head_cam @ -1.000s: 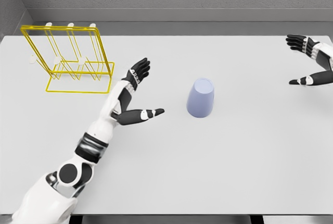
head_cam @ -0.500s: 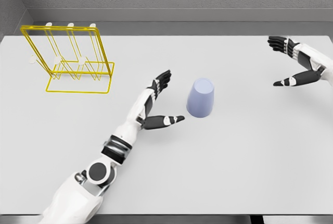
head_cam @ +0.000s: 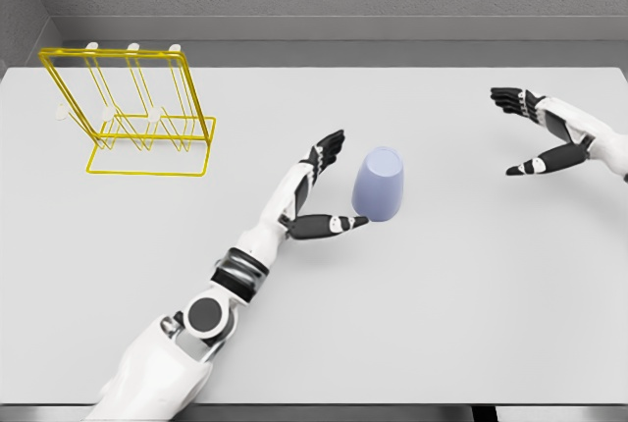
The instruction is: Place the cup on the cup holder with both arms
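Centrally, the cup (head_cam: 379, 183) is seen upside down on the tabletop (head_cam: 442, 294), just right of the left hand (head_cam: 316, 196). Its fingers (head_cam: 331, 144) are spread open, thumb near the cup's lower left edge; contact cannot be told. No writing is seen on the cup. The left arm is stretched from lower left toward centre. The right hand (head_cam: 542, 132) is held open at the right edge, well apart from the cup. The yellow wire cup holder (head_cam: 132, 113) is placed upper left.
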Controlling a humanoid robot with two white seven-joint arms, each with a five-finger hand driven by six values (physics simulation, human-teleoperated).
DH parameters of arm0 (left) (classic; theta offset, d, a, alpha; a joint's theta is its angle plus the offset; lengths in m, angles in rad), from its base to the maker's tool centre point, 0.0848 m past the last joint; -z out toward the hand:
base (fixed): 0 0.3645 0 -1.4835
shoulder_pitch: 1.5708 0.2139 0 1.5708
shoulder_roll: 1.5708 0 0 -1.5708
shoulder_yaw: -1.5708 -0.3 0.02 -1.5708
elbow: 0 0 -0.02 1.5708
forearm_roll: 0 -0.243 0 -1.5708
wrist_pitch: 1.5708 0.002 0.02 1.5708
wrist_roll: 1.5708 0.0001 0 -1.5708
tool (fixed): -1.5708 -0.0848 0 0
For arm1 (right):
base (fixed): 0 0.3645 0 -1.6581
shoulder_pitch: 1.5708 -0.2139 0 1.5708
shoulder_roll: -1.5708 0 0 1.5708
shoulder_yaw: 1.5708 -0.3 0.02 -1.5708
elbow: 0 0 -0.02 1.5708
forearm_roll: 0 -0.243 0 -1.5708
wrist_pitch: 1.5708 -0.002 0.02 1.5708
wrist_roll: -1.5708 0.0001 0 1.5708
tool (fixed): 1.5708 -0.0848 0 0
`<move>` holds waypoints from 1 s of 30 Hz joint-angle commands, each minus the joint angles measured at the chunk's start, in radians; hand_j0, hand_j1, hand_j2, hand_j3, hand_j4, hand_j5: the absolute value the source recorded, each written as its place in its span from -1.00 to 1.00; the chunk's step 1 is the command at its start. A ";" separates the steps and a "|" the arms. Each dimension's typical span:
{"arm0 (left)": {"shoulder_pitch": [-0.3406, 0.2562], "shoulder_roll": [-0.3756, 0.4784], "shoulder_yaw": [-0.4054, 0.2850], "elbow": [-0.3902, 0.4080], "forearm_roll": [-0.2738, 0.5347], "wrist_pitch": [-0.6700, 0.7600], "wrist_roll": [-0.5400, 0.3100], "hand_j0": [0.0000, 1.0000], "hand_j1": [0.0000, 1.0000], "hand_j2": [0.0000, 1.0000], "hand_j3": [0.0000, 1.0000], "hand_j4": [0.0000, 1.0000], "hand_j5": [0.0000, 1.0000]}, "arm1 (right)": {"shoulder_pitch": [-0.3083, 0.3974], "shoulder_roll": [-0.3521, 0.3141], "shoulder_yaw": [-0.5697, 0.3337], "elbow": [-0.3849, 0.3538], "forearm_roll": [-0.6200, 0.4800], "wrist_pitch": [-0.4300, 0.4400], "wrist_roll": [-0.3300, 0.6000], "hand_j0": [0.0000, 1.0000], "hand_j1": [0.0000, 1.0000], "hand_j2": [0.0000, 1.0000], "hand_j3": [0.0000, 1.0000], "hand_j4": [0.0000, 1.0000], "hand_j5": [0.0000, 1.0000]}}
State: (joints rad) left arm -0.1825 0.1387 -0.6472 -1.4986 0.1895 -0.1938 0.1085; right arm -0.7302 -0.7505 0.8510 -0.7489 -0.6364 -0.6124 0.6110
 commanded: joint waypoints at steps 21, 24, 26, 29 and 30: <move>-0.032 -0.099 -0.012 0.112 -0.045 0.022 -0.009 1.00 1.00 1.00 1.00 1.00 1.00 | -0.075 0.048 0.089 0.131 -0.006 0.002 0.000 1.00 1.00 1.00 1.00 1.00 1.00; -0.049 -0.106 -0.012 0.139 -0.045 0.031 -0.009 1.00 1.00 1.00 1.00 1.00 1.00 | -0.077 0.046 0.089 0.131 -0.006 0.002 0.000 1.00 1.00 1.00 1.00 1.00 1.00; -0.057 -0.110 -0.012 0.158 -0.045 0.036 -0.007 1.00 1.00 1.00 1.00 1.00 1.00 | -0.075 0.046 0.088 0.131 -0.006 0.002 0.000 1.00 1.00 1.00 1.00 1.00 1.00; -0.060 -0.119 -0.011 0.176 -0.045 0.037 -0.007 1.00 1.00 1.00 1.00 1.00 1.00 | -0.075 0.045 0.088 0.131 -0.006 0.002 0.000 1.00 1.00 1.00 1.00 1.00 1.00; -0.061 -0.125 -0.009 0.182 -0.045 0.037 -0.007 1.00 1.00 1.00 1.00 1.00 1.00 | -0.075 0.046 0.089 0.131 -0.006 0.002 0.000 1.00 1.00 1.00 1.00 1.00 1.00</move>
State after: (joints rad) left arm -0.2470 0.0221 -0.6579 -1.3296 0.1447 -0.1583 0.1011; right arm -0.8053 -0.7043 0.9426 -0.6176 -0.6357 -0.6126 0.6110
